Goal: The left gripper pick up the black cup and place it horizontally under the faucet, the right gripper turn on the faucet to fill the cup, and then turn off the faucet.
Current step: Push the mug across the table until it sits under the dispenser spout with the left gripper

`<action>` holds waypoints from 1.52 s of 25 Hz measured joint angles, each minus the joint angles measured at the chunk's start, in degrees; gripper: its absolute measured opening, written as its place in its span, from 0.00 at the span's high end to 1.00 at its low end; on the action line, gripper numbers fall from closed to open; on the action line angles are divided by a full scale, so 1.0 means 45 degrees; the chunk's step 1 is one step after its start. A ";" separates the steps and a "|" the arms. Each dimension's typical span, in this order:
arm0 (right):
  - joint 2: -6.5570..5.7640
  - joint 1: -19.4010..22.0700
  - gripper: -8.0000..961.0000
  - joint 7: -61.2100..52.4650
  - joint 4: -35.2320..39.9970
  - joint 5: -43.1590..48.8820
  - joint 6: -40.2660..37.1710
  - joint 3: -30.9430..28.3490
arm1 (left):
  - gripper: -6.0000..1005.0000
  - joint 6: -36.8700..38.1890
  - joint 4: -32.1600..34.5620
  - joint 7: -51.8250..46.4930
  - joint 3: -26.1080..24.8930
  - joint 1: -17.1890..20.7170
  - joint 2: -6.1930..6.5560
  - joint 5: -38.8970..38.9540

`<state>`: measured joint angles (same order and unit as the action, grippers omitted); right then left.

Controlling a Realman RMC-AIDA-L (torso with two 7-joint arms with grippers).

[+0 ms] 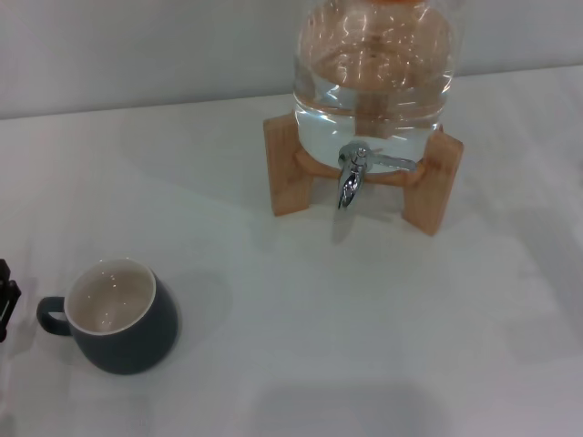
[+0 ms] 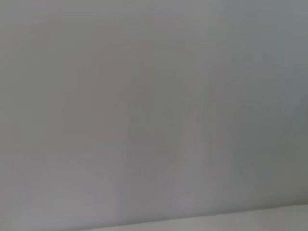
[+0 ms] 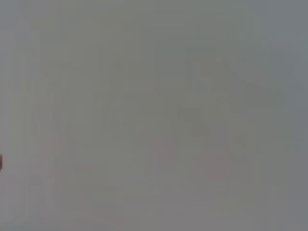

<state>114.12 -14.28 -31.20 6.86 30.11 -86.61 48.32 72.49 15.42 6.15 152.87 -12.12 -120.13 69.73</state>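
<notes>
Item: black cup (image 1: 117, 317) — sitting upright near the surface's front-left corner, cream inside showing, loop handle pointing toward the left edge. Nothing is gripping it.

Item: left claw (image 1: 7, 299) — only a dark sliver is showing at the left edge, just beside the cup's handle; whether its fingers are wide or narrow cannot be told. Its wrist view is showing only blank grey.

Item: right claw — not appearing in any view.

Item: faucet (image 1: 353, 175) — chrome spout pointing down, thin lever lying out sideways, no water running. It is projecting from a clear water jug (image 1: 373, 77) resting on a wooden stand (image 1: 428, 187) near the back edge, well apart from the cup.

Step, as judged: the pick-up is just beginning. Next move calls for the left claw closing on the cup, then carrying it under the spout.

Surface (image 1: 364, 346): white, plain — a pale wall is running behind it.
</notes>
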 joint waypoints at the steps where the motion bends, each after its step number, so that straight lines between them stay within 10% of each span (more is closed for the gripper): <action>1: -0.0015 0.0001 0.10 -0.0001 0.0002 0.0043 0.0030 0.0004 | 0.12 0.0001 0.0006 0.0177 0.0019 0.0010 -0.0002 0.0000; 38: -0.0126 -0.0317 0.10 -0.0053 0.0372 0.0223 0.0640 -0.0016 | 0.12 0.0388 -0.0021 0.0212 -0.0089 -0.0748 0.0074 0.0594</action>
<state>113.55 -15.70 -31.43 8.53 31.11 -83.73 48.25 74.24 15.33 7.10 152.47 -15.49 -119.80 72.41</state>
